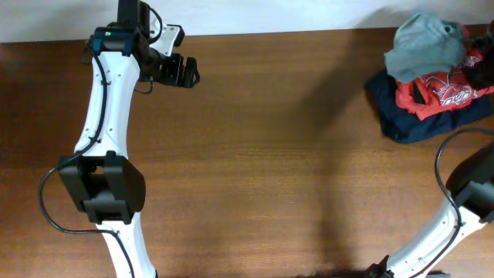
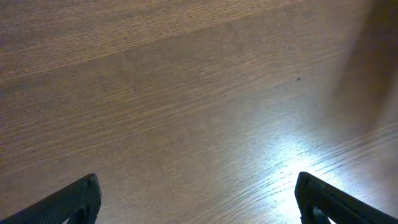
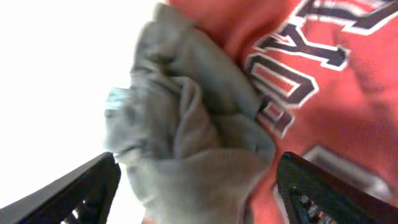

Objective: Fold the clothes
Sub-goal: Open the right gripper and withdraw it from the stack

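The sage T-shirt is a crumpled wad at the far right corner of the table. It sits on a red shirt with lettering, which lies over a dark navy garment. Bunched like this, it shows me no clear long axis, and I can't pick out a hem or sleeve.

From my right wrist it lies straight ahead of my right fingers. They stand wide apart, with the grey-green cloth filling the gap between them and the red lettering just beyond on the right. I can't tell whether either finger touches the fabric, and nothing is clamped.

My left fingers are also spread wide over bare wood, well away at the far left of the table.

So the right arm is clearly the nearer one. I judge the next move is to draw the open right gripper back, leaving the sage cloth on the pile.
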`<action>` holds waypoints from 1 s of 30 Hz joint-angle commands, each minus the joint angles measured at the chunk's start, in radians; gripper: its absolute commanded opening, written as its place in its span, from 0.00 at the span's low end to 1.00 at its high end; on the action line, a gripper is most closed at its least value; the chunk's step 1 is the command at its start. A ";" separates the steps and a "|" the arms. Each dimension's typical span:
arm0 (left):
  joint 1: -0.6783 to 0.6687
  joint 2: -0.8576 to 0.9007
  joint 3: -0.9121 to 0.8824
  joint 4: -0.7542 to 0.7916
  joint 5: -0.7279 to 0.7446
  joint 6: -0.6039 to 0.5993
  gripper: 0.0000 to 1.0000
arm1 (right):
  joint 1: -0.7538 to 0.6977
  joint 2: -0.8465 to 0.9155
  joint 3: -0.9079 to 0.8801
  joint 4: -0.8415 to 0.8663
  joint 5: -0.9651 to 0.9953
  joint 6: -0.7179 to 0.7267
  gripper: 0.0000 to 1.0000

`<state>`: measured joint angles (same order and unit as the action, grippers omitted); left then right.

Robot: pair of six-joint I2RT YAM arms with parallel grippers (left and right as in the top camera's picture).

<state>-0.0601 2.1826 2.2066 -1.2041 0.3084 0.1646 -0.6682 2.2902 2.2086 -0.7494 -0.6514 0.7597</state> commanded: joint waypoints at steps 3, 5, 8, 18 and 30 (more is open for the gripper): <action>-0.003 0.011 0.000 0.004 -0.002 0.008 0.99 | -0.008 -0.206 0.002 -0.019 0.046 0.004 0.87; -0.003 0.011 0.000 0.006 -0.002 0.009 0.99 | -0.008 -0.246 0.002 -0.029 0.044 -0.002 0.87; -0.004 0.011 0.000 0.010 -0.002 0.008 0.99 | -0.007 -0.293 0.002 -0.040 0.045 -0.029 0.87; -0.004 0.011 0.000 0.021 -0.002 0.009 0.99 | 0.009 -0.324 0.002 -0.153 -0.032 -0.209 0.87; -0.004 0.011 0.000 0.037 -0.002 0.009 0.99 | 0.150 -0.455 0.002 -0.303 -0.027 -0.631 0.89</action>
<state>-0.0601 2.1830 2.2066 -1.1690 0.3058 0.1646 -0.5564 1.9522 2.2066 -1.0412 -0.7116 0.3073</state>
